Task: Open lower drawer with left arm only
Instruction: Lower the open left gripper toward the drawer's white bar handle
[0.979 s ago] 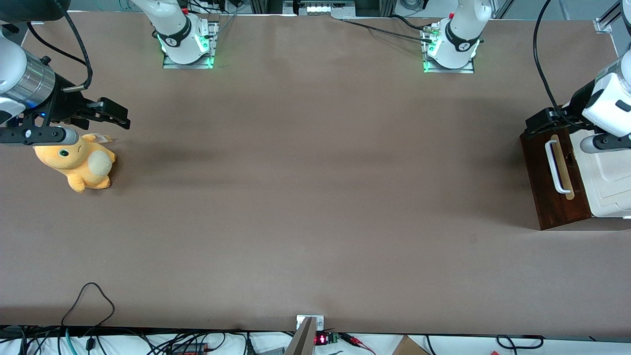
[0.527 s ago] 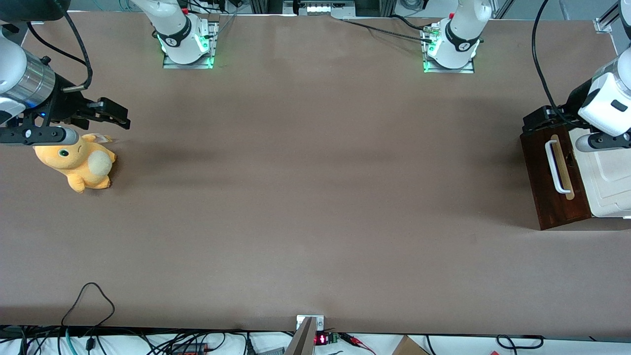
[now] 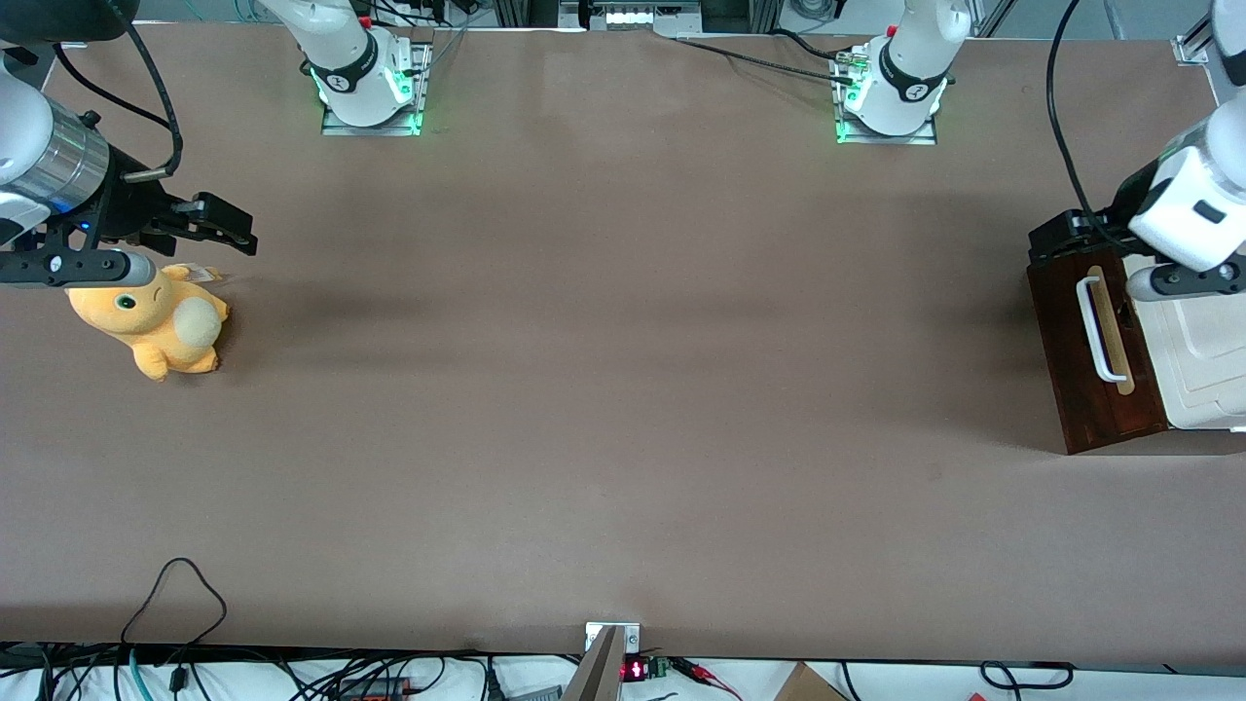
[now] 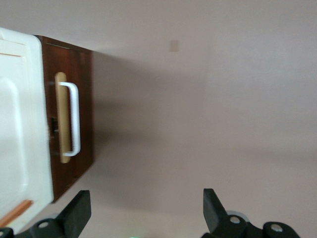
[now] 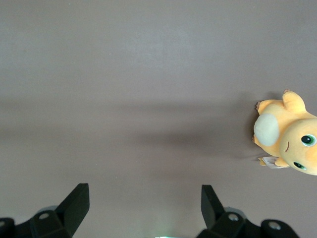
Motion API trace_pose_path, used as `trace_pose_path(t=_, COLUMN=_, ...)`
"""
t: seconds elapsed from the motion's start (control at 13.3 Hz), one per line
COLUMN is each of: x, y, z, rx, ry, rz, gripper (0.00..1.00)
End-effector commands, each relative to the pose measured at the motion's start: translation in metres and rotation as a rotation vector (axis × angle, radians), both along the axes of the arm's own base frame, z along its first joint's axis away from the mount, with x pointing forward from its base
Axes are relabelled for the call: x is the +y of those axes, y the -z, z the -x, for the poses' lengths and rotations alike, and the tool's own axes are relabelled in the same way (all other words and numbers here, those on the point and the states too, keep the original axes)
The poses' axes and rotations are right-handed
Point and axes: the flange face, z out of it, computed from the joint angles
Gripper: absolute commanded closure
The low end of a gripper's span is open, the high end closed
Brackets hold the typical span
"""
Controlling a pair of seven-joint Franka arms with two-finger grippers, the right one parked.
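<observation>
The lower drawer (image 3: pixel 1081 370) is a dark reddish-brown front with a white loop handle (image 3: pixel 1095 331) on a pale wood strip. It looks shut and stands at the working arm's end of the table. It also shows in the left wrist view (image 4: pixel 81 89) with its handle (image 4: pixel 74 119). My left gripper (image 3: pixel 1059 237) hovers over the drawer front's edge that is farther from the front camera, above the handle's end. In the left wrist view the gripper (image 4: pixel 146 208) is open and empty, with bare table between its fingers (image 4: pixel 79 210).
The cream-white cabinet top (image 3: pixel 1202 355) adjoins the drawer, with a slim orange-brown handle (image 4: pixel 15 213). An orange plush toy (image 3: pixel 156 321) lies toward the parked arm's end. Two arm bases (image 3: pixel 370 88) (image 3: pixel 891 92) stand along the edge farthest from the front camera.
My left wrist and gripper have shifted a little toward the parked arm's end, over the drawer's edge. The drawer has not moved.
</observation>
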Motion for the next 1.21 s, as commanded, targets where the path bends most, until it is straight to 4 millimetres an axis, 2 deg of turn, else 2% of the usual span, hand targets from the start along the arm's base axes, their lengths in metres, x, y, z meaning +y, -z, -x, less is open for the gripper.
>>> trace_pose_path(t=0.0, x=-0.027, y=0.025, z=0.007, rx=0.028, ry=-0.059, rz=-0.164, gripper=0.00)
trace_pose_path(t=0.08, x=-0.039, y=0.044, z=0.012, rx=0.049, ry=-0.063, rz=-0.236, gripper=0.00)
trace_pose_path(t=0.23, x=-0.044, y=0.087, z=0.022, rx=0.086, ry=-0.029, rz=-0.420, gripper=0.00)
trace_pose_path(t=0.53, x=-0.024, y=0.174, z=0.038, rx=0.162, ry=0.051, rz=-0.693, gripper=0.00)
trace_pose_path(t=0.83, x=-0.015, y=0.245, z=0.059, rx=0.220, ry=0.148, rz=-0.859, gripper=0.00)
trace_pose_path(t=1.13, x=-0.010, y=0.311, z=0.085, rx=0.142, ry=0.215, rz=-1.022, gripper=0.00)
